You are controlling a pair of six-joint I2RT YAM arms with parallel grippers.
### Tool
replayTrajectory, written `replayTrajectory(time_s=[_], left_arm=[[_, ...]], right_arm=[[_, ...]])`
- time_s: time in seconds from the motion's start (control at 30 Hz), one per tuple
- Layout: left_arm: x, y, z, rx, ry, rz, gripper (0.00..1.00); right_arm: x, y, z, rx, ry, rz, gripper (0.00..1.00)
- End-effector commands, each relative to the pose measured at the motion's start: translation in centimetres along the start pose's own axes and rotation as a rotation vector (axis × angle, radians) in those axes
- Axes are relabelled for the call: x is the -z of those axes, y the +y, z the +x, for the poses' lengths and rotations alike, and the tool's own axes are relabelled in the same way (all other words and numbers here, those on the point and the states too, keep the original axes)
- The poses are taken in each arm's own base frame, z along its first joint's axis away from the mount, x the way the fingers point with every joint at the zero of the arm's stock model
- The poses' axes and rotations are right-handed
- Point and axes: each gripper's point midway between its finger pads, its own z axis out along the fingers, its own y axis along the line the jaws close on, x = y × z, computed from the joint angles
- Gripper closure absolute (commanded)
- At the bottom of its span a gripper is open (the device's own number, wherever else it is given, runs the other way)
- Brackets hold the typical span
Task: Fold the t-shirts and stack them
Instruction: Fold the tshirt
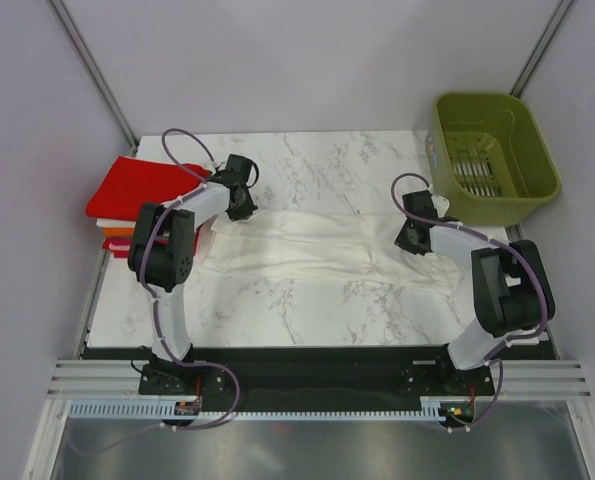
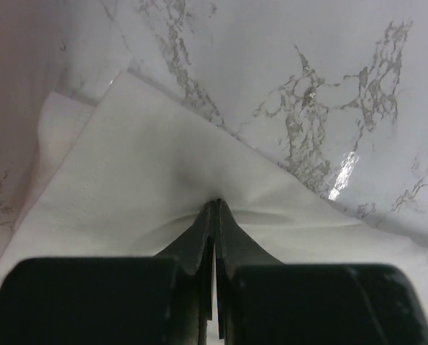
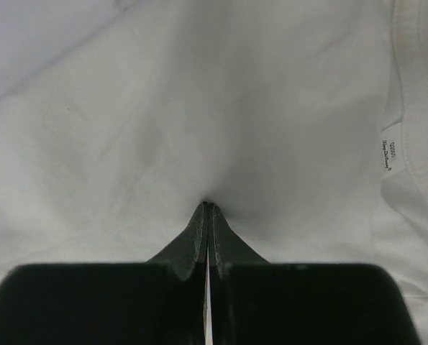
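One large plain white cloth t-shirt [image 1: 307, 245] is counted, four folded cloth t-shirts [image 1: 129, 188] in a stack, one olive-green plastic basket [image 1: 445, 140].

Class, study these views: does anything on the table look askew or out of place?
The stack of folded t-shirts at the far-left corner seems to jut past the edge of the table, layers misaligned.

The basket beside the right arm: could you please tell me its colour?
The basket is olive green, clearest in the top external view.

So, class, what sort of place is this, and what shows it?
Probably a robotics lab cell: two white-and-black robot arms bolted to a marble-patterned table, plain grey partition walls.
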Motion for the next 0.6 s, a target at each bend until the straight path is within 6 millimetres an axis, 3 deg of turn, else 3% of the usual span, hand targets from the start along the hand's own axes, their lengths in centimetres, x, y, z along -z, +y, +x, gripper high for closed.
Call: replayTrajectory(time_s=[0.0,0.1,0.13,0.2,0.23,0.3,0.33,0.4,0.43,0.5,0.53,0.57], left_arm=[[-0.9,2.4,2.6,0.12,0.084,-0.107,0.98],[0.0,3.7,4.3,0.141,0.082,-0.16,0.98],[0.2,4.8,5.7,0.159,0.097,-0.195,0.98],[1.2,4.8,6.0,0.179,0.085,-0.183,0.98],[1.5,5.3,7.1,0.173,0.103,-0.191,0.98],[2.5,4.9,7.4,0.17,0.097,-0.173,0.98],[2.9,5.3,8.3,0.166,0.11,-0.175,0.98],[4.1,4.6,8.6,0.168,0.099,-0.147,0.98],[4.5,4.8,9.5,0.162,0.111,-0.145,0.98],[5.8,4.1,9.8,0.154,0.092,-0.115,0.98],[6.2,3.7,11.2,0.125,0.102,-0.109,0.98],[6.8,3.5,11.7,0.109,0.094,-0.102,0.98]], right_arm=[[-1.8,1.1,-1.2,-0.035,-0.032,0.005,1.0],[-3.6,1.6,-1.1,-0.031,-0.008,0.03,1.0],[-3.9,2.3,-2.0,-0.041,-0.021,0.023,1.0],[-5.5,2.4,-1.8,-0.041,-0.005,0.045,1.0],[-5.7,3.6,-3.4,-0.051,-0.024,0.026,1.0],[-7.5,4.4,-3.4,-0.032,0.006,0.03,1.0],[-7.6,5.8,-5.3,-0.038,-0.014,0.012,1.0],[-9.5,6.4,-5.3,-0.019,0.009,0.023,1.0],[-9.5,7.7,-7.1,-0.022,-0.008,0.004,1.0],[-11.2,8.2,-6.5,0.014,0.035,-0.001,1.0],[-11.2,9.5,-8.3,0.019,0.009,-0.026,1.0],[-11.7,9.9,-8.5,0.032,0.014,-0.037,1.0]])
